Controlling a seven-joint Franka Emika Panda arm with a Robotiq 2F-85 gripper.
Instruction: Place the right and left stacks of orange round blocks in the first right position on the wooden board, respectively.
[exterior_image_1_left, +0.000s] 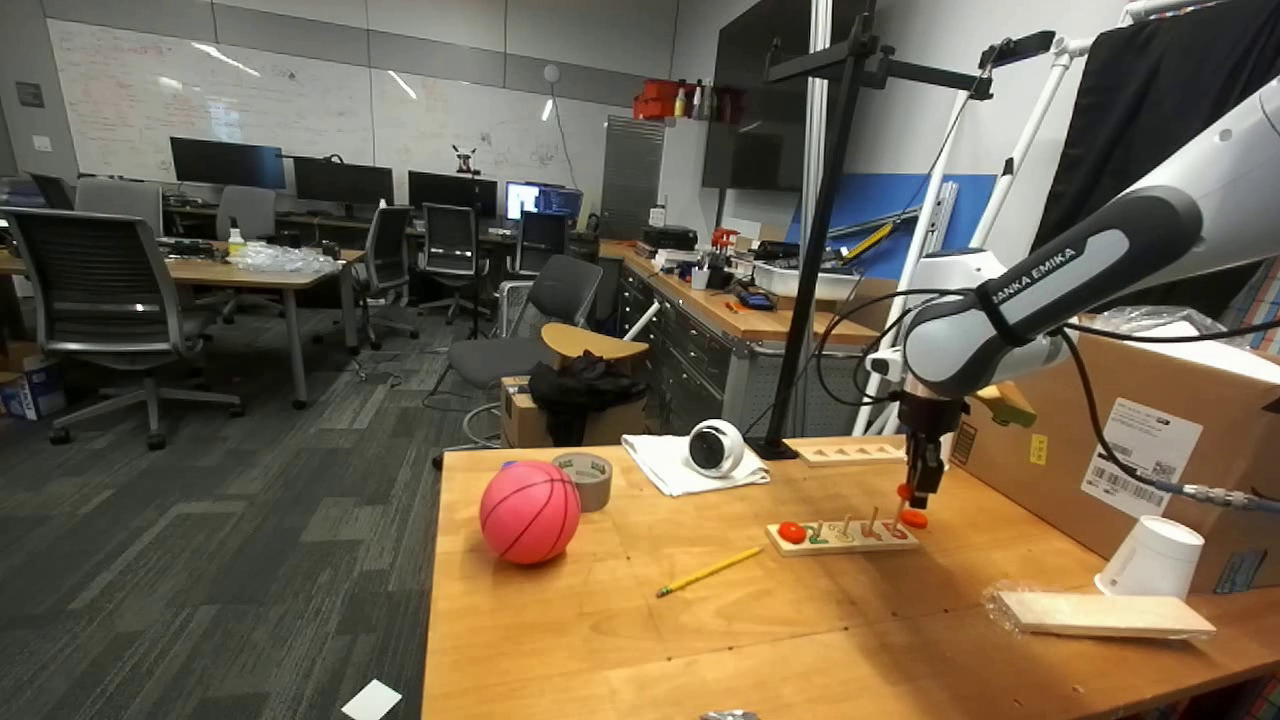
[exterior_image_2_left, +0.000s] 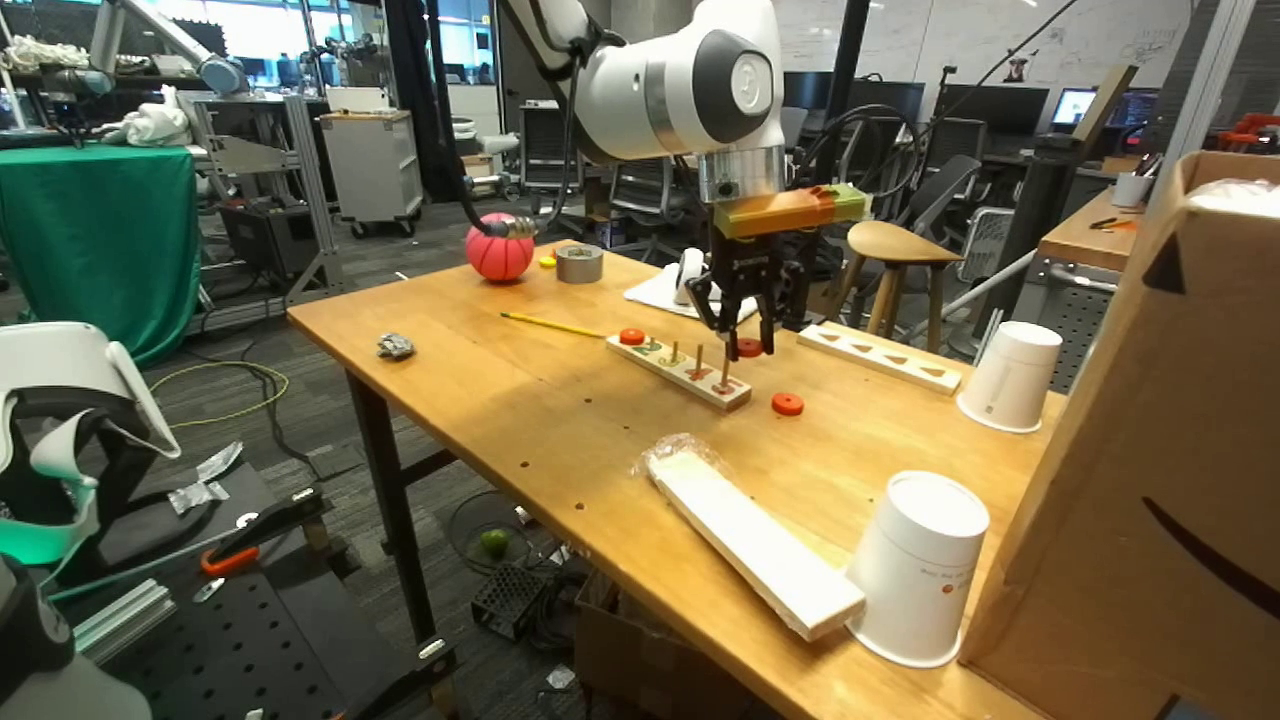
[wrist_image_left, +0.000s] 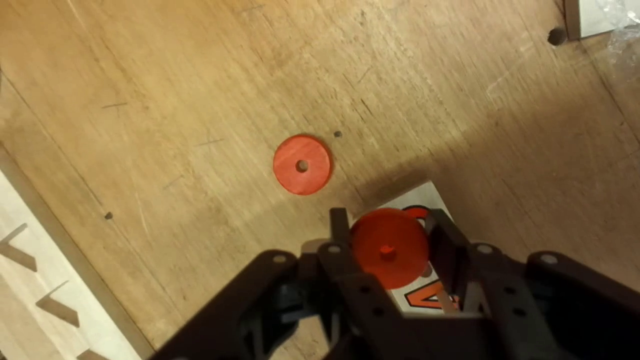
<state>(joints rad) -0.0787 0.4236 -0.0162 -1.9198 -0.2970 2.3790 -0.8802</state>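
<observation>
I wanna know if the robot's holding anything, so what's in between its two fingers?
A red-orange round block is held between the fingers, one finger on each side; the wrist view shows that.

Gotta be a robotics lab, honestly, with some office mixed in. Just look at the Franka robot arm over a wooden table, plus apparently a second arm in an exterior view. Then check the scribbled-on whiteboard, the row of monitors, the office chairs on grey carpet, and the drawer bench piled with gear.
</observation>
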